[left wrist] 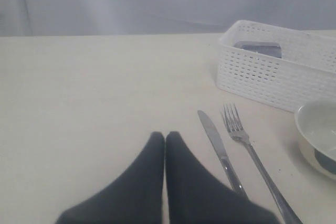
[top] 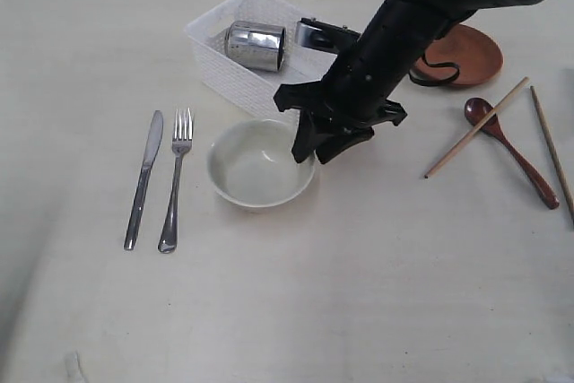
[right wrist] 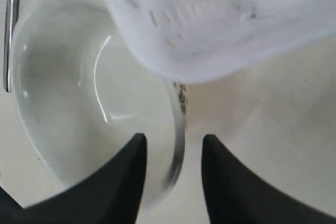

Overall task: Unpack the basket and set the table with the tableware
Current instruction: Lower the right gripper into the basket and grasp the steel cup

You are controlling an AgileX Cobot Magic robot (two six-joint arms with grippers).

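The bowl point(top: 260, 168) is sitting on the desk point(top: 359, 293) just beside the basket point(top: 224, 69), its rim lying between the parted tips of my right tool point(top: 312, 157). The basket, holding the cup point(top: 256, 45), is crowding behind. My left tool point(left wrist: 165, 140) is showing its tips pressed together near the knife point(left wrist: 220, 150).

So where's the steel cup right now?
In the exterior view the steel cup lies on its side inside the basket, at the back, just behind the bowl.
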